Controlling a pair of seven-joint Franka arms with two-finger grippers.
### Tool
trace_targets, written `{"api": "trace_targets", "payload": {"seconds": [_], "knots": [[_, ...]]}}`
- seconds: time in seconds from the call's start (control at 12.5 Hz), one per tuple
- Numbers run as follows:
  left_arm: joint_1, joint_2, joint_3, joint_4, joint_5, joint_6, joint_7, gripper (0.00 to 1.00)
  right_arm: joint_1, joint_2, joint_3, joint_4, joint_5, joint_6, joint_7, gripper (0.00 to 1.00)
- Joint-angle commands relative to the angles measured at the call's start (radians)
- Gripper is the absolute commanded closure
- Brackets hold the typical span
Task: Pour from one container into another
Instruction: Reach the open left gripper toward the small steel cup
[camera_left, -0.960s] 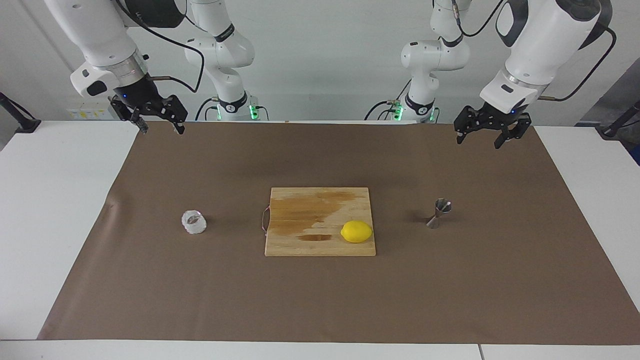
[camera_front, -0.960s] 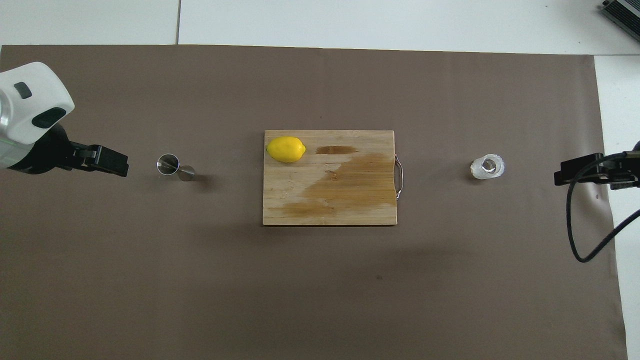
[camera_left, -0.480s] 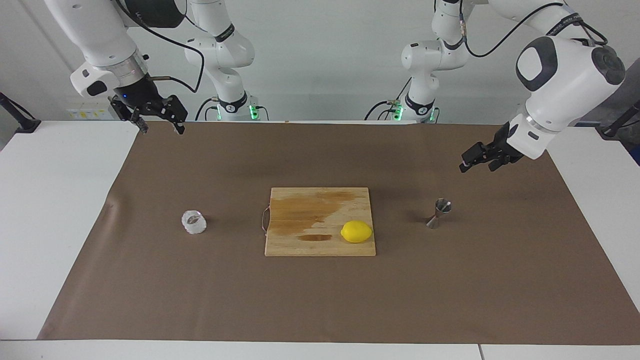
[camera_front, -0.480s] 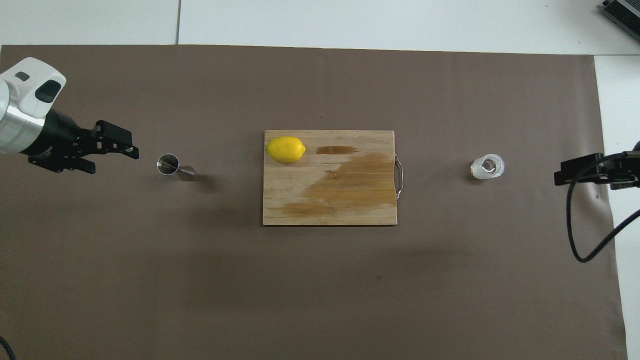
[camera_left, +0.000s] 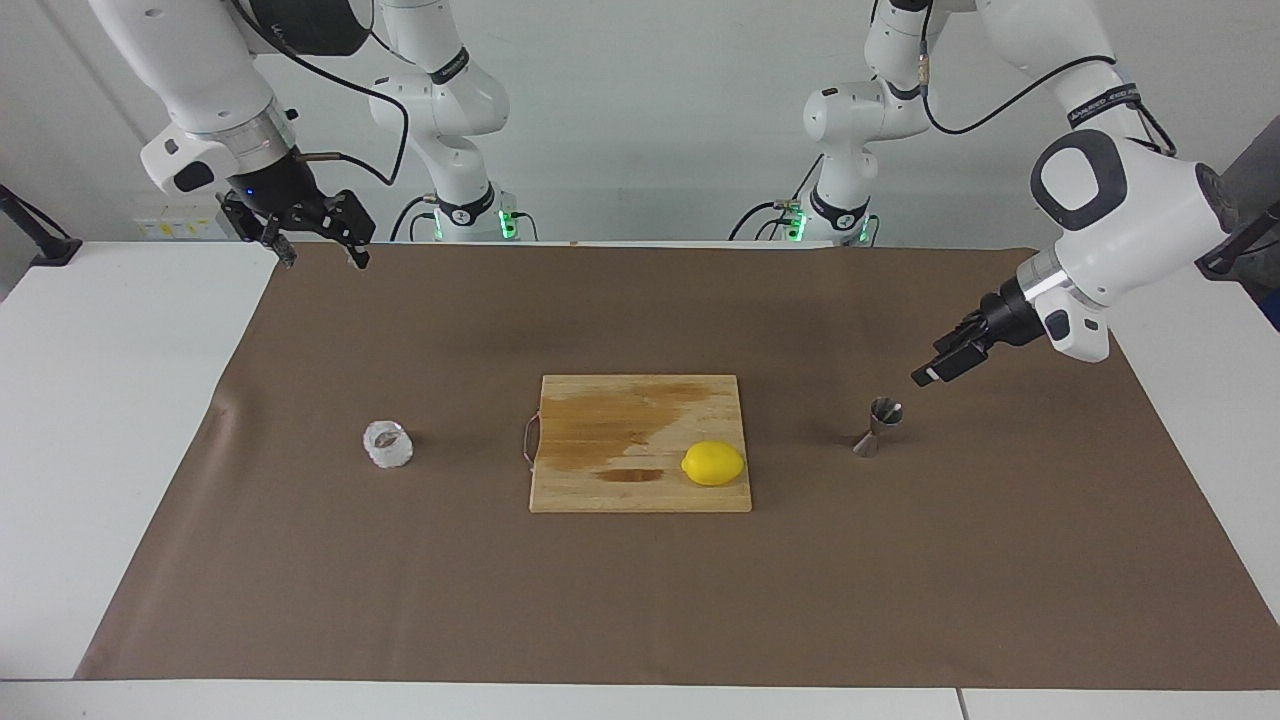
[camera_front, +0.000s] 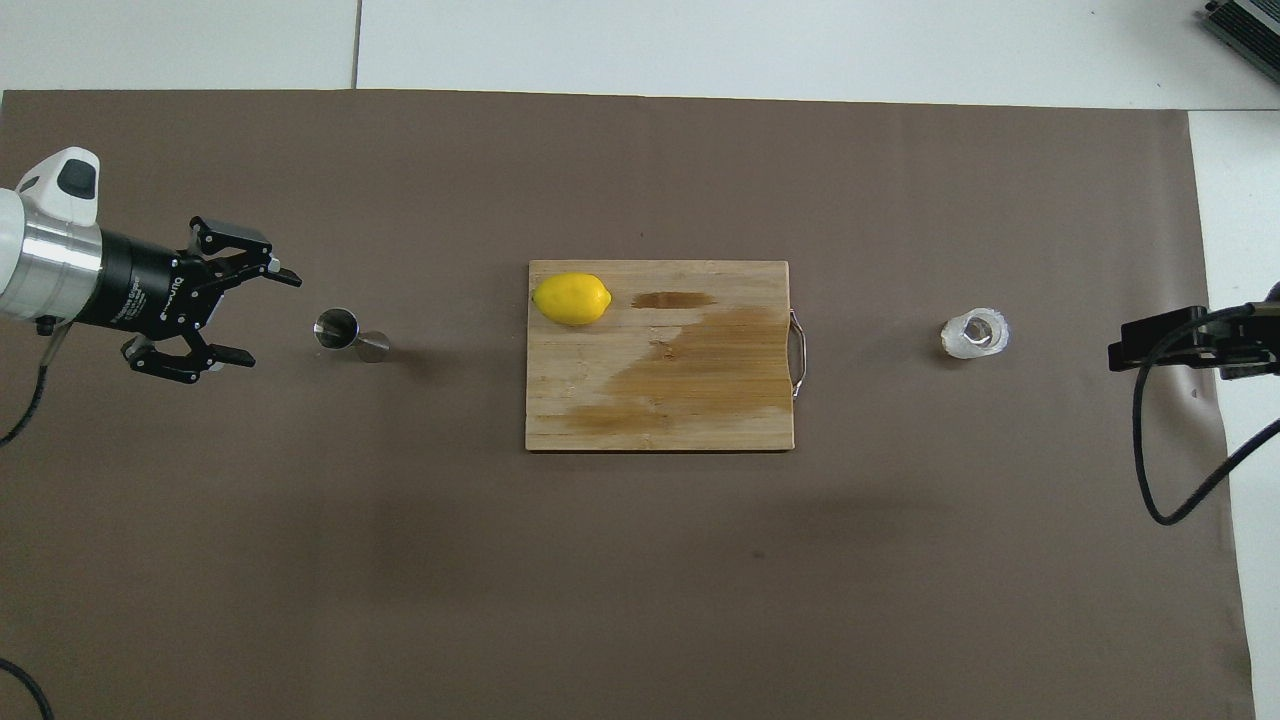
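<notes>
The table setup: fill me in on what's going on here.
Nothing is held yet. The left tool, open and turned sideways, is beside the metal jigger, not touching it. The right tool, open, waits over the mat's edge near its base. The glass cup stands untouched on the mat. A lemon lies on the cutting board.

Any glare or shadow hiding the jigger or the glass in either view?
Facing view: jigger crisp, soft shadow toward the cutting board; glass cup washed out, facets faint. Overhead view: jigger's rim glints, glass pale but outlined, even lighting.
</notes>
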Motion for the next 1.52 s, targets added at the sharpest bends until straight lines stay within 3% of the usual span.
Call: {"api": "trace_targets", "payload": {"seconds": [0.0, 0.96, 1.44], "knots": [[0.023, -0.048, -0.005, -0.107, -0.094, 0.081, -0.12, 0.0, -0.007, -0.012, 0.006, -0.012, -0.005, -0.008, 0.014, 0.0], [0.136, 0.085, -0.006, -0.28, -0.574, 0.159, -0.123, 0.0, -0.007, -0.012, 0.006, -0.012, -0.005, -0.008, 0.012, 0.0], [0.112, 0.078, -0.008, -0.326, -0.667, 0.198, -0.119, 0.0, -0.007, -0.012, 0.006, -0.012, -0.005, -0.008, 0.012, 0.0]]}}
